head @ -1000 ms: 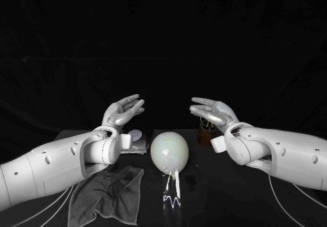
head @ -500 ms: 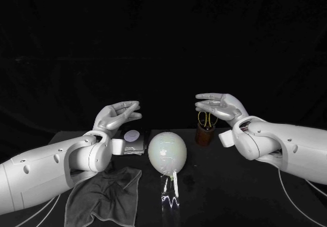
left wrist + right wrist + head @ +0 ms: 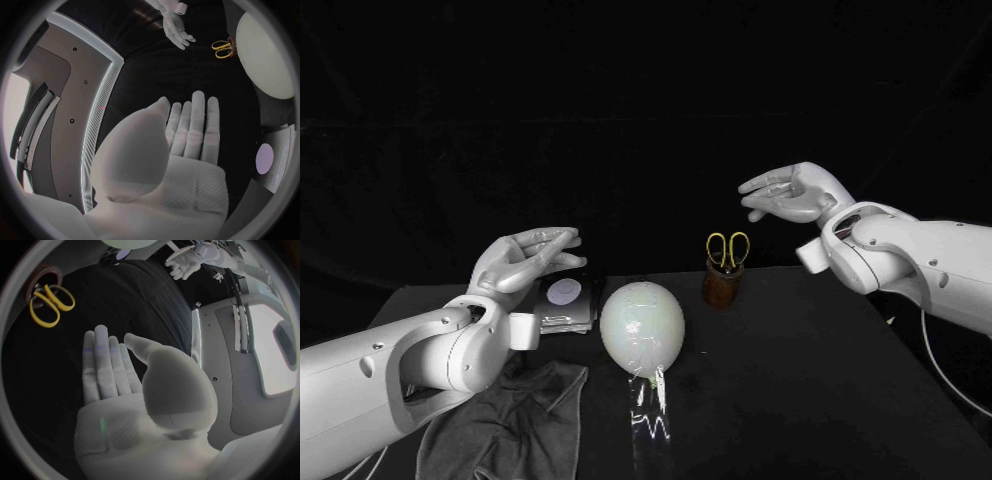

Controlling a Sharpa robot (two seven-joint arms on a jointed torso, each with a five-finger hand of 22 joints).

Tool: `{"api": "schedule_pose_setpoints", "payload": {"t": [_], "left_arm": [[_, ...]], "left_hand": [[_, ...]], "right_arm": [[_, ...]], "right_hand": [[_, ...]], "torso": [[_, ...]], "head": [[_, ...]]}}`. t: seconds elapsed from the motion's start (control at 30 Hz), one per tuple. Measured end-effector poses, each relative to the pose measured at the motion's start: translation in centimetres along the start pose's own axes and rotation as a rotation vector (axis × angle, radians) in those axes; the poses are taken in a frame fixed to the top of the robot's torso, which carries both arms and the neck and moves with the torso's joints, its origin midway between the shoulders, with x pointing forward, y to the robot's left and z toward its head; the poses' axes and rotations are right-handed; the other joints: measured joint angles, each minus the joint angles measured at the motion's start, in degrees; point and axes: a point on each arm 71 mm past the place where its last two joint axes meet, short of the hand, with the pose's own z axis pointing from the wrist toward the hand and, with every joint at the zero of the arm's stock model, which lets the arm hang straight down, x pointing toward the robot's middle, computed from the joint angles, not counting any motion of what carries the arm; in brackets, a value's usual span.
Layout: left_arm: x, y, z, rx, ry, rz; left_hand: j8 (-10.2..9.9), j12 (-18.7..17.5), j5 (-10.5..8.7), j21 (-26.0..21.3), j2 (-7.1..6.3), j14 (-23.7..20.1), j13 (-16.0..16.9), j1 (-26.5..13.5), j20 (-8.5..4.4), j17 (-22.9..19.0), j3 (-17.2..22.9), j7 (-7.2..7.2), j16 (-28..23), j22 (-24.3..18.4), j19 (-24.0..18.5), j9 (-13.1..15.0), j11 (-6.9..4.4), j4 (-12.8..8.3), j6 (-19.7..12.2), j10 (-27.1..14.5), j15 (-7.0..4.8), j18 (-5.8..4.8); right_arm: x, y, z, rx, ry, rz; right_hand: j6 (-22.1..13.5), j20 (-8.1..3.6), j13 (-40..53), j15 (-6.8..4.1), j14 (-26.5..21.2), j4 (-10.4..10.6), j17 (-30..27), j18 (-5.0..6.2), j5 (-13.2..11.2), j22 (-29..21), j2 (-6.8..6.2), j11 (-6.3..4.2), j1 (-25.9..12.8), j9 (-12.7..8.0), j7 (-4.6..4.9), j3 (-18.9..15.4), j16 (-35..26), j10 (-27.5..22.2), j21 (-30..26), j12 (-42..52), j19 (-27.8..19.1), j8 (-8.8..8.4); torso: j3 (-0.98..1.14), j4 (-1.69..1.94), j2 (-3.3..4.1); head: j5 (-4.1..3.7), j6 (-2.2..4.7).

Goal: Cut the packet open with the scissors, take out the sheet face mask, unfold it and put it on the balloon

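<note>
The pale oval balloon (image 3: 643,326) lies on the black table, its knotted tail toward me, and shows again as the balloon (image 3: 265,50). Behind it on the left lies the packet (image 3: 564,300) with a round pale label, also seen as the packet (image 3: 275,157). Yellow-handled scissors (image 3: 727,248) stand in a brown holder (image 3: 720,285) behind the balloon on the right, and appear as the scissors (image 3: 51,302) and the scissors (image 3: 221,48). My left hand (image 3: 524,258) hovers above the packet, fingers apart, holding nothing. My right hand (image 3: 795,192) hangs high, right of the scissors, also holding nothing.
A grey cloth (image 3: 502,420) lies crumpled at the front left under my left arm. A shiny clear strip (image 3: 648,415) trails from the balloon's tail toward the front edge. The table's bare part (image 3: 819,380) stretches to the right.
The two hands have drawn apart: the right hand went right, the left hand went left. The scissors and packet now stand uncovered.
</note>
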Motion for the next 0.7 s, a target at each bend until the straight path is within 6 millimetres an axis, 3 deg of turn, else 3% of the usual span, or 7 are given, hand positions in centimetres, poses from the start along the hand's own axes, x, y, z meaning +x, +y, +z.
{"api": "schedule_pose_setpoints", "payload": {"t": [0.13, 0.3, 0.47, 0.63, 0.7], "left_arm": [[0.3, -0.2, 0.0, 0.007, 0.013, -0.011], [0.4, -0.4, 0.0, 0.015, 0.023, -0.019], [0.5, -0.6, 0.0, 0.019, 0.027, -0.022], [0.5, -0.7, 0.0, 0.023, 0.030, -0.024], [0.6, -0.7, 0.0, 0.024, 0.030, -0.025]], "left_hand": [[0.0, 0.0, 0.00, 0.0, 0.09, 0.0, 0.0, 0.4, 0.00, 0.0, 0.5, 0.00, 0.0, 0.0, 0.0, -0.1, 0.00, 0.1, 0.0, 0.0, 0.00, -0.01], [0.0, -0.1, 0.00, 0.0, 0.09, 0.0, 0.0, 0.4, 0.00, 0.0, 0.6, -0.04, 0.0, 0.0, 0.0, -0.1, 0.03, 0.1, 0.1, 0.0, 0.00, -0.03], [-0.7, -1.3, 0.00, 0.0, -0.64, 0.5, 0.0, 0.3, -0.22, 0.1, 2.1, 0.09, -0.2, -0.3, 0.2, -0.5, 0.09, 0.4, 0.8, 0.9, -0.09, -0.04], [-0.7, -1.3, 0.00, 0.0, -0.78, 0.5, 0.0, 0.3, -0.22, 0.1, 2.1, 0.02, -0.2, -0.3, 0.2, -0.5, 0.09, 0.4, 0.8, 0.9, -0.09, -0.06], [-0.7, -1.3, 0.00, 0.0, -0.78, 0.5, 0.0, 0.3, -0.22, 0.1, 2.1, 0.02, -0.2, -0.4, 0.2, -0.5, 0.09, 0.4, 0.8, 0.9, -0.09, -0.07]], "right_arm": [[-1.8, -1.0, 0.7, 0.011, 0.004, -0.139], [-2.9, -1.8, 1.2, 0.024, 0.031, -0.291], [-3.0, -2.0, 1.7, 0.031, 0.061, -0.388], [-2.1, -1.8, 2.4, 0.028, 0.105, -0.469], [-1.8, -1.8, 2.7, 0.029, 0.118, -0.488]], "right_hand": [[0.3, -1.35, -0.1, -0.98, 3.6, 0.2, 2.4, -0.01, -1.4, 2.1, -0.88, -0.24, -0.6, -0.3, -0.27, -1.1, 2.0, 0.2, 3.5, -1.2, 1.7, -0.20], [0.0, -1.06, -0.2, -0.85, 4.8, 0.8, 4.0, -0.02, -3.9, 2.6, -1.79, 0.13, -1.5, -0.7, 0.04, -2.7, 3.0, -1.9, 4.3, -1.3, 2.0, -1.23], [-0.2, -1.29, -0.2, -1.20, 7.8, 1.5, 6.4, -0.03, -3.9, 3.4, -2.34, -0.04, -2.1, -1.0, 0.14, -4.9, 5.9, -2.9, 5.8, -1.3, 4.2, -1.78], [-0.4, -2.27, -0.1, -1.75, 12.5, 3.1, 13.4, -0.05, -4.2, 5.7, -2.69, -0.35, -2.4, -1.4, 0.07, -8.9, 16.6, -3.6, 10.0, -1.3, 9.0, -2.80], [-0.4, -2.53, -0.1, -1.61, 13.0, 4.0, 20.8, -0.04, -4.2, 7.0, -2.69, -0.11, -2.4, -1.6, 0.06, -10.7, 25.3, -4.0, 12.0, -1.3, 10.4, -3.33]], "torso": [[0.01, -0.11, 0.47], [0.08, -0.19, 0.92], [0.19, -0.18, 1.21], [0.31, -0.11, 1.48], [0.35, -0.05, 1.58]], "head": [[-0.48, 0.13], [-1.09, 0.18], [-1.53, 0.15], [-2.00, 0.44], [-2.14, 0.56]]}}
